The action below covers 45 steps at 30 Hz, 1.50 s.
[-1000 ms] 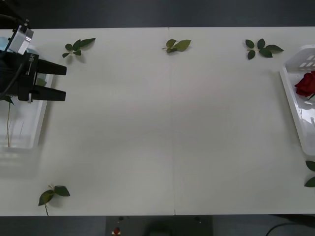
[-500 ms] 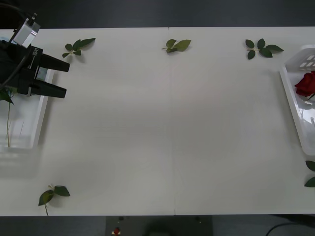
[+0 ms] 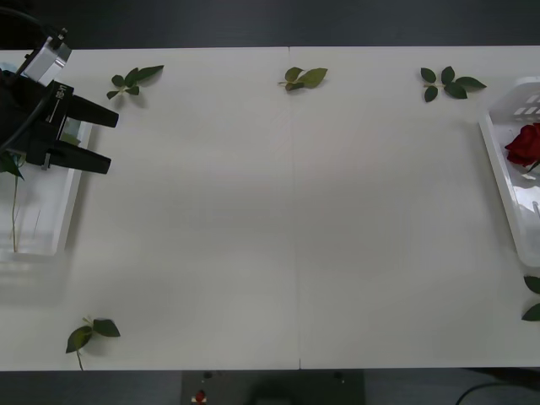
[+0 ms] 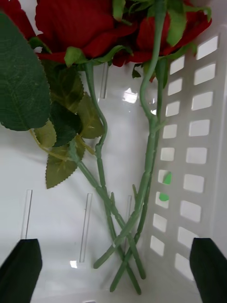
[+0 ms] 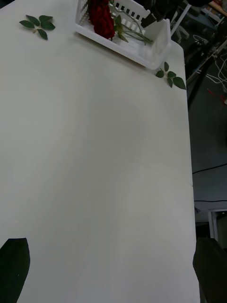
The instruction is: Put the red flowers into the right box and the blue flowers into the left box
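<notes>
Two black fingers of left pincer (image 3: 103,141) spread wide, empty, shifted slightly nearer since before
Poised over left box (image 3: 59,211); red flowers (image 3: 525,143) cut off at right box (image 3: 504,173); right pincer (image 4: 113,265) released

Looks like a lab or test room — bare white table (image 3: 295,219), dark floor, cables (image 5: 215,47) and stand legs (image 5: 198,75) just past the table's far end in the left wrist view.
</notes>
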Each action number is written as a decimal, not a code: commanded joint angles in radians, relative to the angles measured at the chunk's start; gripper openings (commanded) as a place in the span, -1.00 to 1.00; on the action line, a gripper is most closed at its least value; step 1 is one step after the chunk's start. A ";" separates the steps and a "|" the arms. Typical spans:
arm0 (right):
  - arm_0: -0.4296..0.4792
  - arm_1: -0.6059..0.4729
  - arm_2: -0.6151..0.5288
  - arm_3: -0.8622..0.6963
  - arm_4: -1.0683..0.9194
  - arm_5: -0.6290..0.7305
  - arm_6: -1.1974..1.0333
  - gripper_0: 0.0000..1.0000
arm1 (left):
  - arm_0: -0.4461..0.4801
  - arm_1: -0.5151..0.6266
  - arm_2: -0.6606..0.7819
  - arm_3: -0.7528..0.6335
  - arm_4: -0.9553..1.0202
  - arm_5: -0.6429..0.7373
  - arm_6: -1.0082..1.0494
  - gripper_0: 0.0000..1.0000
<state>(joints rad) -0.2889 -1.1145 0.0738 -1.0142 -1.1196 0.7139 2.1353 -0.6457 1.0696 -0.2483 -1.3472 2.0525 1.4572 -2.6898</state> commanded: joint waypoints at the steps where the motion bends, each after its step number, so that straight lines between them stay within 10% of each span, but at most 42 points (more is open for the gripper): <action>1: -0.013 -0.014 -0.006 -0.041 -0.075 0.052 0.023 0.95 | -0.042 0.033 0.017 -0.007 -0.003 0.008 -0.016 1.00; 21: -0.013 -0.060 0.164 -0.471 -1.033 0.262 0.296 0.98 | -0.042 0.033 0.017 -0.007 -0.003 0.008 -0.016 1.00; 45: -0.228 0.367 0.173 -0.573 -0.983 0.447 0.423 0.98 | -0.042 0.033 0.017 -0.007 -0.003 0.008 -0.016 1.00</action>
<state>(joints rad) -0.4770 -0.7837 0.2417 -1.5706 -2.1286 1.1485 2.5301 -0.6462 1.0696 -0.2483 -1.3466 2.0522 1.4572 -2.6898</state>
